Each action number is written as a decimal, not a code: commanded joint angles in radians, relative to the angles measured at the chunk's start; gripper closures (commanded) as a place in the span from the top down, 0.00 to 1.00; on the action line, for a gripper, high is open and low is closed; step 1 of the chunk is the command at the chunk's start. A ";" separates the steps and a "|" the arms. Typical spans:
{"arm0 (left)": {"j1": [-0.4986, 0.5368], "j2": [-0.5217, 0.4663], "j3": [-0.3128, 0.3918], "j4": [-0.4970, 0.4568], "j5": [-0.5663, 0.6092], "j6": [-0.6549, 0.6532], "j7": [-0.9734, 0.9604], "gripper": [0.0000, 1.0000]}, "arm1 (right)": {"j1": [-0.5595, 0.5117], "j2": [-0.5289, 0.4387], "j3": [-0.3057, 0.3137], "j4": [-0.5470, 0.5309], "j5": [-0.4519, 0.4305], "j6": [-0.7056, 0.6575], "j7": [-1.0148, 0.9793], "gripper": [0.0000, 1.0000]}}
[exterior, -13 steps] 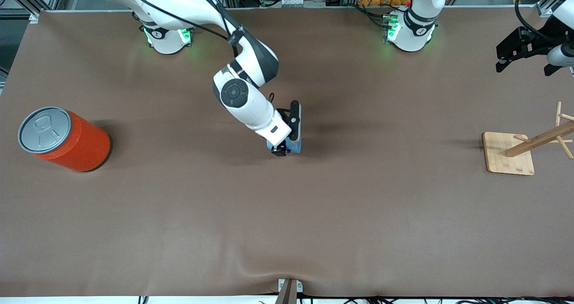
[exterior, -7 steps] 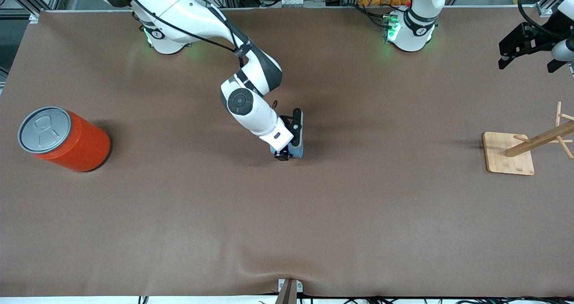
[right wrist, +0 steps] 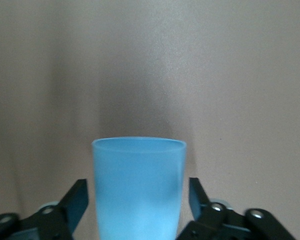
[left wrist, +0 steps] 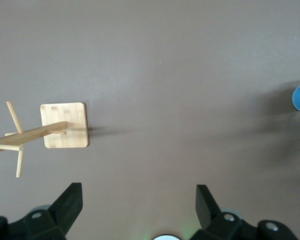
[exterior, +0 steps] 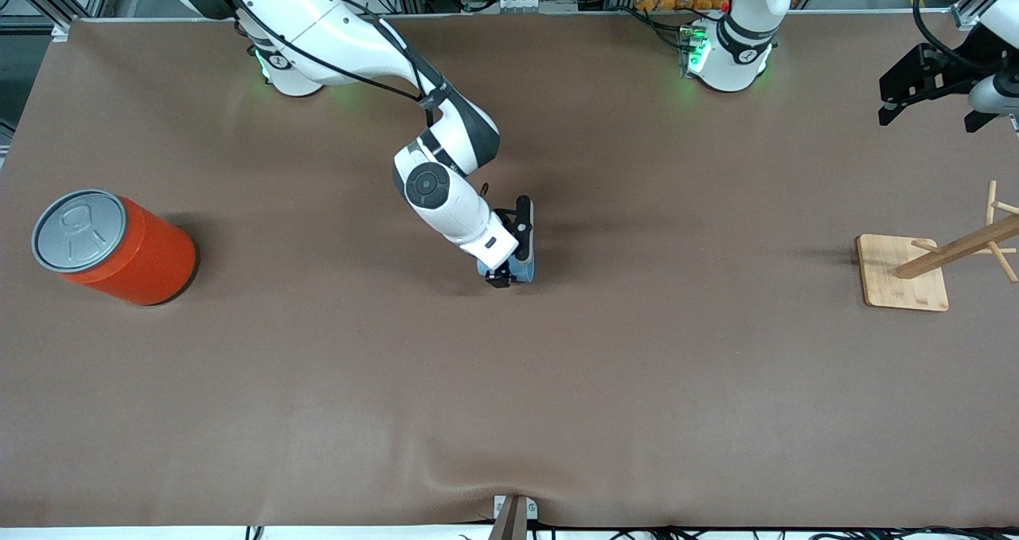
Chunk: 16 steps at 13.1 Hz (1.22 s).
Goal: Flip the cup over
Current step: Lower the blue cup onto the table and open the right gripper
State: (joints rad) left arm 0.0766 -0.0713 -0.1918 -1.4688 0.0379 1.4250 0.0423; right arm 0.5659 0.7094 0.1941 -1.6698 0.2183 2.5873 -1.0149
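Cup [right wrist: 138, 187] lies on its side on the table [exterior: 509, 381] near its middle, well apart from the orange can [exterior: 115, 247] at the right arm's end. The right gripper [exterior: 509, 273] is down around the cup, fingers [right wrist: 76, 202] apart with a slim gap on each side. The left gripper [left wrist: 137, 200] waits high, jaws wide apart, near the wooden rack [exterior: 907, 273].

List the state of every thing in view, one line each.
Cup: on its side on the table, between the right gripper's fingers, gaps showing on both sides.
Right gripper: open, low around the cup.
Left gripper: open, empty, waiting high at its arm's end of the table.
Can: standing, tab top sealed.
Rack: upright, pegs bare.
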 commanded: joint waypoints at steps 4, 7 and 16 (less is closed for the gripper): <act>0.000 0.001 -0.005 0.005 -0.013 0.008 0.019 1.00 | 0.003 -0.022 -0.002 -0.021 0.021 0.024 -0.002 1.00; 0.000 -0.001 -0.005 0.004 -0.015 0.006 0.021 1.00 | 0.000 -0.048 -0.001 -0.016 0.023 -0.029 0.076 1.00; 0.002 0.001 -0.005 0.004 -0.006 0.006 0.021 1.00 | -0.033 -0.146 -0.008 0.004 0.023 -0.225 0.243 1.00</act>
State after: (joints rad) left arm 0.0737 -0.0690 -0.1946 -1.4688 0.0379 1.4287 0.0428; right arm 0.5626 0.6056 0.1853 -1.6633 0.2224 2.4245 -0.7855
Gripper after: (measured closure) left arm 0.000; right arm 0.000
